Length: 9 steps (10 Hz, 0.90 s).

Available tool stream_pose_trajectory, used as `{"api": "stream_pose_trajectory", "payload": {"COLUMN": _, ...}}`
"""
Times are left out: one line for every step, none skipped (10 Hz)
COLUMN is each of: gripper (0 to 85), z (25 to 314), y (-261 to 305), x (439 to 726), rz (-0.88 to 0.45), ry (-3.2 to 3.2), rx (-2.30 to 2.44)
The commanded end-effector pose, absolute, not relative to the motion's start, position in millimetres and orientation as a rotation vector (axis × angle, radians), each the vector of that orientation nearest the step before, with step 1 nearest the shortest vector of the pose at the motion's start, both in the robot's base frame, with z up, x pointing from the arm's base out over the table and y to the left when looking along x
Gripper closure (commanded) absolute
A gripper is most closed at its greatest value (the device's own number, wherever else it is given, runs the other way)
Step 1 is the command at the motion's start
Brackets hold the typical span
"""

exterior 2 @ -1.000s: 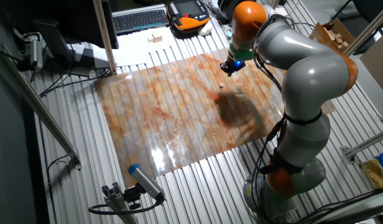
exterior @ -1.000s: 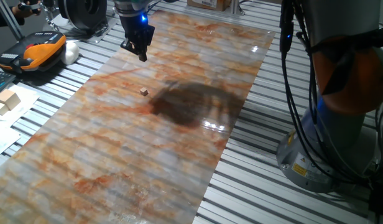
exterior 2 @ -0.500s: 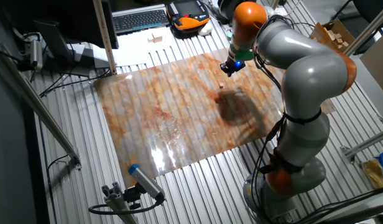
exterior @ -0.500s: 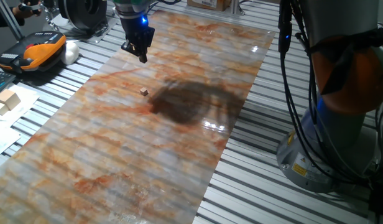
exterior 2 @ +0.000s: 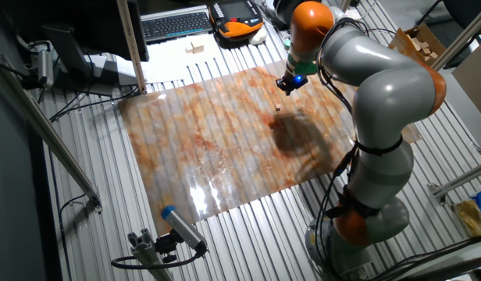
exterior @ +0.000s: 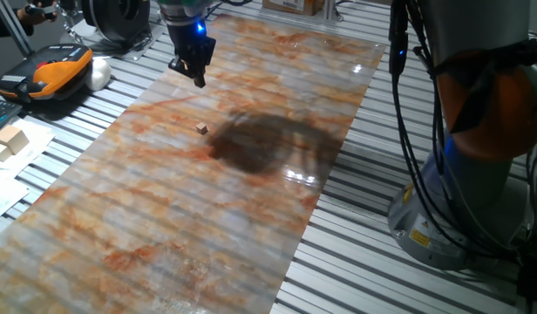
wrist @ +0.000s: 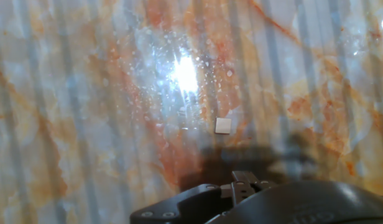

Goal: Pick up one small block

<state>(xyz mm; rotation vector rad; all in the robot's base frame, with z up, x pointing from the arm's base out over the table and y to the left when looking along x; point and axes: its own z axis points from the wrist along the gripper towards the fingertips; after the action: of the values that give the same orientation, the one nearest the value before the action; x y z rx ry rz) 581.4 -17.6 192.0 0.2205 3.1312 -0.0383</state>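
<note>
Hanging high above the marbled worktop (exterior: pixel 164 218), the claw (exterior: pixel 200 78) holds nothing, its fingers are together, and the small block (exterior: pixel 201 128) sits alone below, so tiny that a slightly wrong drop could knock it away.

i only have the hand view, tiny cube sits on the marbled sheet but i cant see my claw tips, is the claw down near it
Observer: No. In one fixed view the claw hangs well above the sheet, apart from the small block.
Operator: anything else near the cube
Observer: Not on the sheet. The other fixed view shows the small block alone there; larger wooden blocks lie on white paper beyond its far edge.
Operator: claw open or shut
Observer: Shut; the fingers are together.
</note>
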Motion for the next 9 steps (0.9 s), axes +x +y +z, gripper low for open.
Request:
{"api": "stream_pose_trajectory", "payload": {"gripper": 85.0, "z": 191.4, "y": -20.1, "x": 583.7, "rz": -0.031, "ry": 3.138, "rx": 0.218}}
{"api": "stream_pose_trajectory", "payload": {"gripper": 85.0, "z": 191.3, "y": -21.4, "x": 584.9, "rz": -0.033, "ry": 3.139, "rx": 0.221}}
{"api": "stream_pose_trajectory", "payload": {"gripper": 85.0, "z": 191.9, "y": -22.8, "x": 585.3, "rz": -0.043, "ry": 3.137, "rx": 0.221}}
{"api": "stream_pose_trajectory", "payload": {"gripper": 85.0, "z": 191.9, "y": -22.8, "x": 585.3, "rz": -0.058, "ry": 3.132, "rx": 0.213}}
{"api": "stream_pose_trajectory", "payload": {"gripper": 85.0, "z": 191.9, "y": -22.8, "x": 585.3, "rz": -0.050, "ry": 3.139, "rx": 0.206}}
{"api": "stream_pose_trajectory", "payload": {"gripper": 85.0, "z": 191.9, "y": -22.8, "x": 585.3, "rz": -0.022, "ry": 3.149, "rx": 0.200}}
{"api": "stream_pose_trajectory", "payload": {"gripper": 85.0, "z": 191.9, "y": -22.8, "x": 585.3, "rz": 0.007, "ry": 3.148, "rx": 0.207}}
{"api": "stream_pose_trajectory", "payload": {"gripper": 85.0, "z": 191.9, "y": -22.8, "x": 585.3, "rz": 0.029, "ry": 3.171, "rx": 0.224}}
{"api": "stream_pose_trajectory", "payload": {"gripper": 85.0, "z": 191.9, "y": -22.8, "x": 585.3, "rz": -0.003, "ry": 3.170, "rx": 0.211}}
